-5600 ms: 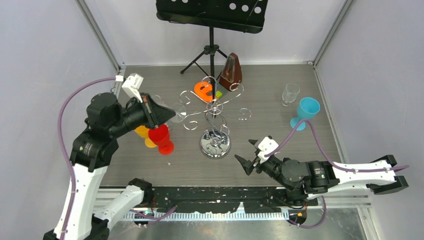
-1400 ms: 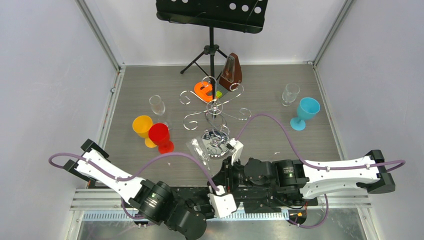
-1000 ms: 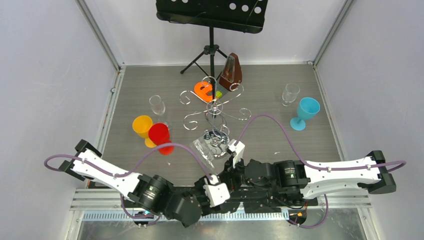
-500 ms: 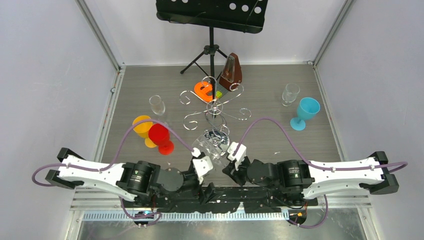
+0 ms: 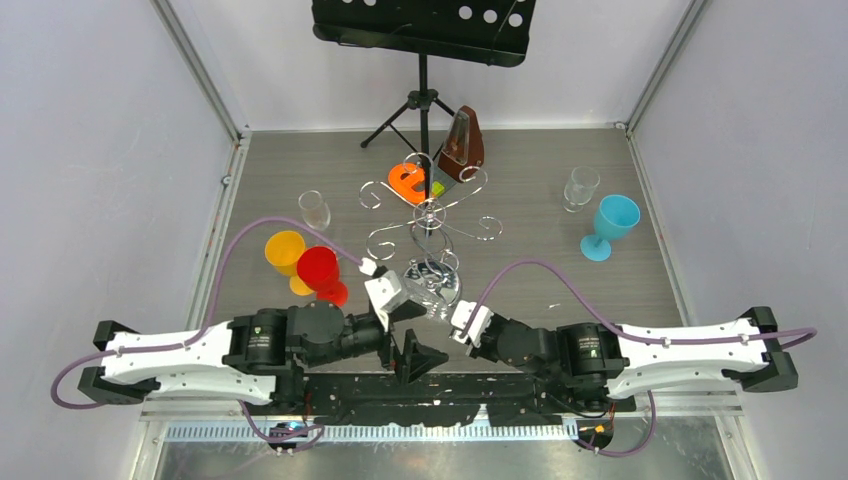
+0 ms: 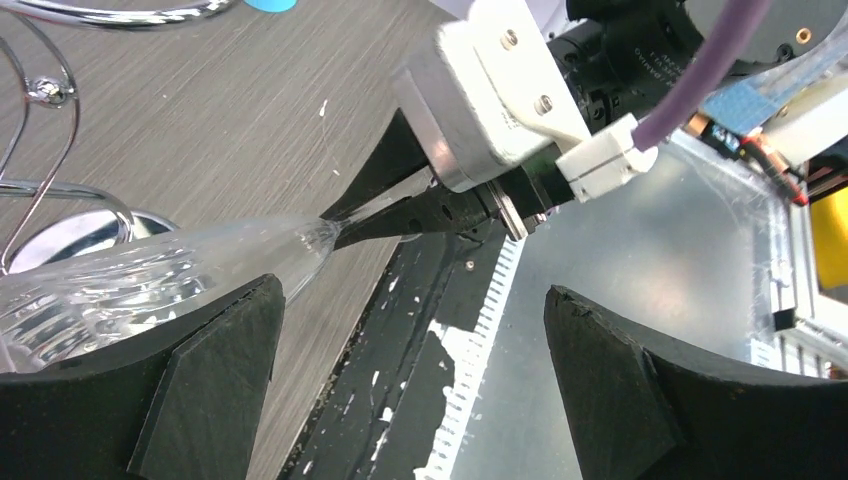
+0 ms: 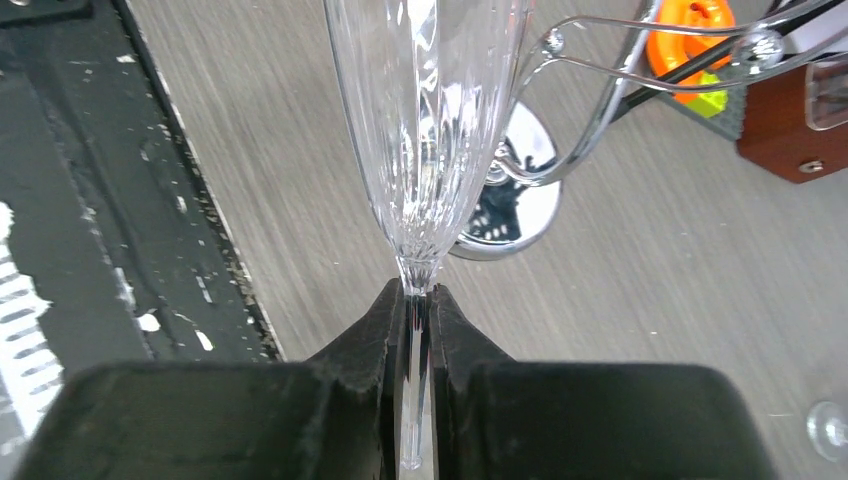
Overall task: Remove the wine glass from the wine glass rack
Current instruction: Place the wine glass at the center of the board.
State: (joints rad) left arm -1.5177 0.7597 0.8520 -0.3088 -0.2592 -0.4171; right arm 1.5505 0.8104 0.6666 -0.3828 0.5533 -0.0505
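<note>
The clear fluted wine glass (image 7: 430, 120) is off the wine glass rack (image 5: 428, 215), and my right gripper (image 7: 418, 300) is shut on its thin stem just below the bowl. In the top view the glass (image 5: 422, 283) lies tilted over the rack's round mirror base (image 5: 445, 290), held by the right gripper (image 5: 443, 308). My left gripper (image 6: 412, 295) stands wide open with nothing between its fingers. The glass bowl (image 6: 150, 290) passes just above its left finger (image 6: 200, 380). From above, the left gripper (image 5: 410, 335) sits beside the glass near the table's front edge.
A black music stand (image 5: 425, 30), a brown metronome (image 5: 463, 140) and an orange toy (image 5: 408, 180) stand behind the rack. A clear glass (image 5: 315, 210), yellow cup (image 5: 285, 250) and red cup (image 5: 320, 272) are on the left. Another clear glass (image 5: 580, 187) and a blue cup (image 5: 612, 222) are on the right.
My left gripper has opened wide and swung toward the near edge to beside the glass. The right gripper has shut on the stem and has shifted slightly left.
</note>
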